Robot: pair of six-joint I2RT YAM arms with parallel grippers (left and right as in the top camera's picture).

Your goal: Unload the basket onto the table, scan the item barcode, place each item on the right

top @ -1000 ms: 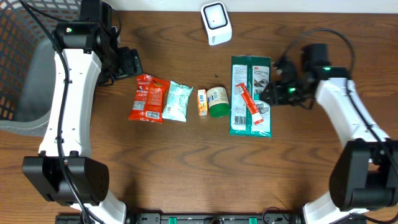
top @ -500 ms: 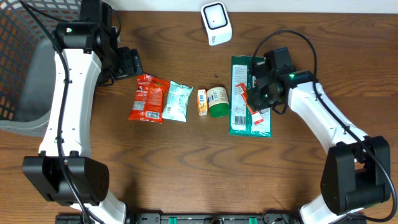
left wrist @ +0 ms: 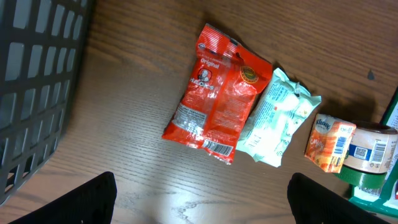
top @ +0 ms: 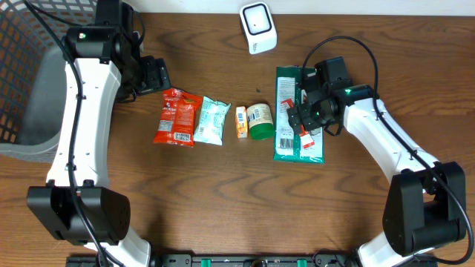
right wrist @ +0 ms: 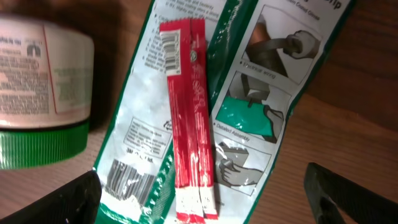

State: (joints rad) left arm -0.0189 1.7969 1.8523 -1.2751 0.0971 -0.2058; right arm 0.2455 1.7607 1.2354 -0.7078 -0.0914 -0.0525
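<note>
Wire basket (top: 22,67): stood at the far left edge of the worktop (top: 223,208); what it contained could not be made out.
Left hand (top: 154,74): hovered far-left, just beside the basket, fingers spread wide and holding nothing.
Red snack packet (left wrist: 217,93): lay flat, left end of the row, barcode at its lower end.
Pale green packet (left wrist: 280,118): lay touching the snack packet's right edge.
Orange tissue pack (left wrist: 328,144): small, barcode face up, against the jar.
Green-lidded jar (right wrist: 37,93): lay on its side, just left of the green pack.
Barcode scanner (top: 258,28): white unit at the far edge, well apart from every item.
Green 3M pack (right wrist: 267,81): lay flat, right end of the row, its barcode near its lower left corner.
Red stick sachet (right wrist: 189,118): rested on top of the 3M pack, a small barcode at its far end; likely the item to scan.
Right hand (right wrist: 205,196): sat low over the sachet, fingers spread to either side, gripping nothing.
Done: apparently only the approach to the sachet.
Left: closing on it, lifting, carrying it to the scanner, turning the barcode to face it.
</note>
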